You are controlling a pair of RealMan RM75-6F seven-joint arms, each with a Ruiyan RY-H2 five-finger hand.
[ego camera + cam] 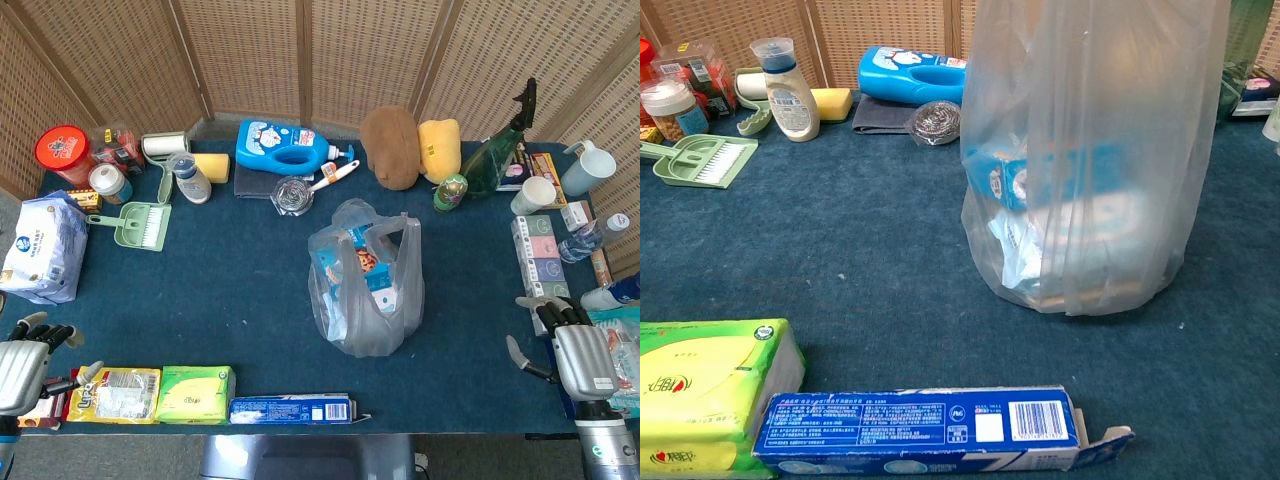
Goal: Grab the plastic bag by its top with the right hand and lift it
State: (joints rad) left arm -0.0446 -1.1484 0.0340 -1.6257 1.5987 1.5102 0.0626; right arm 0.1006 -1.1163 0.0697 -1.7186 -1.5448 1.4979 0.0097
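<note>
A clear plastic bag [365,285] stands upright in the middle of the blue table, with boxes and packets inside; its loose handles [385,225] stick up at the top. In the chest view the bag [1090,160] fills the upper right and its top is cut off. My right hand [570,345] hovers over the table's front right edge, well to the right of the bag, fingers apart and holding nothing. My left hand [25,365] hovers over the front left corner, also empty with fingers spread. Neither hand shows in the chest view.
A blue toothpaste box [292,408] and green tissue pack [195,393] lie along the front edge. A blue detergent bottle [285,147], steel scourer [292,195], brown plush [390,147] and green bottle [490,160] stand behind the bag. Boxes and cups [540,245] crowd the right side.
</note>
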